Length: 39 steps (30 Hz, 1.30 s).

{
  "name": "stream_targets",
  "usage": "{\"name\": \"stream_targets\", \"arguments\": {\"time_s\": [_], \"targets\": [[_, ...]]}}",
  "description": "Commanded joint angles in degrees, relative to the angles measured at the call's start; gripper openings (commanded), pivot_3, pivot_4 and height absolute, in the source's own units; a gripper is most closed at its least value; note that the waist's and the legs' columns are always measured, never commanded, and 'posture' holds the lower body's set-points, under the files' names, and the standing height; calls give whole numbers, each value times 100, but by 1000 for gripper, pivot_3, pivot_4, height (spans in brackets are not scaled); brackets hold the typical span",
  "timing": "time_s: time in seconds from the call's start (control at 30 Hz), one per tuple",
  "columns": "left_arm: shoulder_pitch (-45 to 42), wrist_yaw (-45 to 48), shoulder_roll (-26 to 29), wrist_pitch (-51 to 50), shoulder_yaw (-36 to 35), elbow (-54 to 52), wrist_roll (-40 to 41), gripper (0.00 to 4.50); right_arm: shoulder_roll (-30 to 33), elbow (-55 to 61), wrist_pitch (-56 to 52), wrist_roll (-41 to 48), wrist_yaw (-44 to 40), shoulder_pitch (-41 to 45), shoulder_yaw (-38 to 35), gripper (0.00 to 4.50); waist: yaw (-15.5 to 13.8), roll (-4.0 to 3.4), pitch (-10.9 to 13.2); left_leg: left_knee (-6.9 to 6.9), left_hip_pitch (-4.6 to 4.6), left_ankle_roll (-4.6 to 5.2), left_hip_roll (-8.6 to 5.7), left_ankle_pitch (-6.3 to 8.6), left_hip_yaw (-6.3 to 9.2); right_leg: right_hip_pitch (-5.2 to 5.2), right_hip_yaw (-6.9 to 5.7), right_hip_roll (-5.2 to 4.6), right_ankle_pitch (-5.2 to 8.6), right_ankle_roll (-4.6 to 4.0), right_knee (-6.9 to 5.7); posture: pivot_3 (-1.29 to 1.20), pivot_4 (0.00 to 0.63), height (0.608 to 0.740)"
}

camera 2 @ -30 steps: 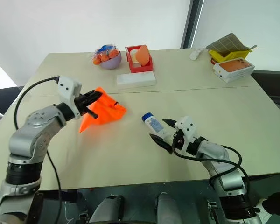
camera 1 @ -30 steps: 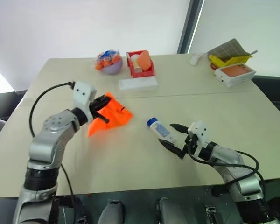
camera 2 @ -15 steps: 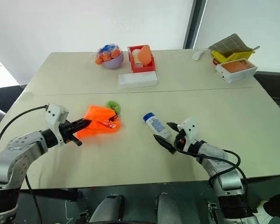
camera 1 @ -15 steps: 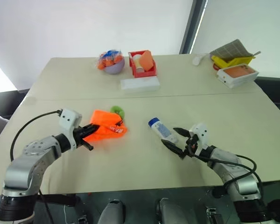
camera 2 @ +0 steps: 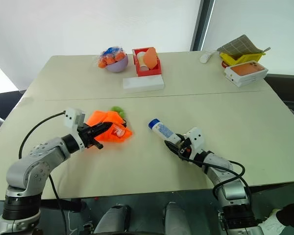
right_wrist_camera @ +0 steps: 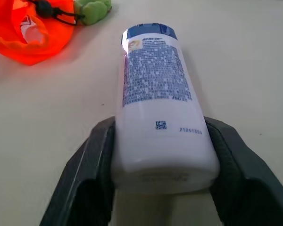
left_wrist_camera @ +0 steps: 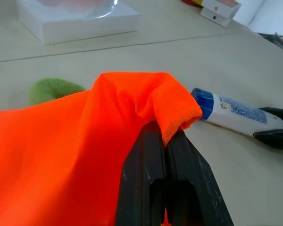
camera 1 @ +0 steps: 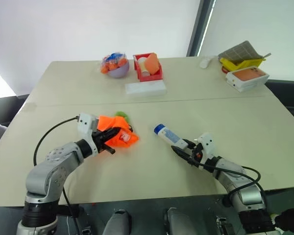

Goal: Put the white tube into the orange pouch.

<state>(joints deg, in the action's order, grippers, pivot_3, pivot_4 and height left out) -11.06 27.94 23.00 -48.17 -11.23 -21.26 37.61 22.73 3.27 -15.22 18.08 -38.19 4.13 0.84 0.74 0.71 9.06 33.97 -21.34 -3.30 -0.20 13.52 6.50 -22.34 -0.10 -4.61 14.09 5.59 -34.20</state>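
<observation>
Two grippers are working the near half of the table (camera 1: 245, 117) at once. On the left, the left gripper (camera 1: 113, 136) is pinching a fold of the orange pouch (camera 1: 118, 133) between fully shut fingers, and the pouch is lying crumpled on the tabletop with its green ring (camera 1: 121, 115) poking out on the far side. Moving right, the white tube (camera 1: 170, 137) is lying flat near the middle, its blue cap pointing far-left toward the pouch and its long axis running diagonally back to the right gripper (camera 1: 190, 153). That gripper is bracketing the tube's rounded base, one finger against each side in the right wrist view. The pouch is sitting well apart, to the left, so the tube would have to travel cap-first along its own axis.
</observation>
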Motion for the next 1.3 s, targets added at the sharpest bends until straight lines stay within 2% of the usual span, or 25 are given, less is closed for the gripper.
{"name": "stream_targets", "arguments": {"time_s": [0.03, 0.3, 0.47, 0.8, 1.0, 1.3], "targets": [[8, -60, -93, -286, -427, 81, 591, 0, 61, 383, 266, -101, -21, -67, -15, 1985, -2, 2, 1, 0, -1, 0, 0, 0, 0, 0, 0, 0, 0, 0, 0, 0, 150, 740], [-56, 101, 164, -684, -1141, 535, 1522, 0, 383, 1252, 37, -155, -446, 371, 432, 1985, 26, 1, 2, 3, -1, 0, 0, 0, 0, -5, 0, 0, 0, 0, -1, 0, 150, 740], [-67, 297, 465, -654, -1063, 651, 1553, 0, 404, 1418, -248, -269, -585, 795, 823, 1985, -16, 4, 1, 3, -2, 0, 0, 0, 1, -3, 0, -1, 0, -2, 2, 0, 150, 740], [-133, 256, 478, -651, -995, 511, 1757, 0, 519, 1828, -784, 1, -1116, 845, 1363, 1985, 5, 5, 1, -1, -5, 0, -1, 0, 2, -6, 0, -1, 0, -3, 7, 0, 150, 740], [-93, 323, 547, -667, -854, 405, 1791, 0, 328, 1519, -778, -239, -904, 1010, 1536, 1985, 0, 5, 1, -1, -6, -1, -1, 0, 2, -8, 0, -2, 0, -3, 7, 0, 150, 740], [14, 473, 699, -626, -658, 299, 1752, 0, 47, 1204, -793, -155, -763, 1153, 1456, 1985, 4, 5, 1, -4, -7, -1, -1, 0, 2, -10, 0, -2, -7, -14, 8, 0, 150, 740]]}}
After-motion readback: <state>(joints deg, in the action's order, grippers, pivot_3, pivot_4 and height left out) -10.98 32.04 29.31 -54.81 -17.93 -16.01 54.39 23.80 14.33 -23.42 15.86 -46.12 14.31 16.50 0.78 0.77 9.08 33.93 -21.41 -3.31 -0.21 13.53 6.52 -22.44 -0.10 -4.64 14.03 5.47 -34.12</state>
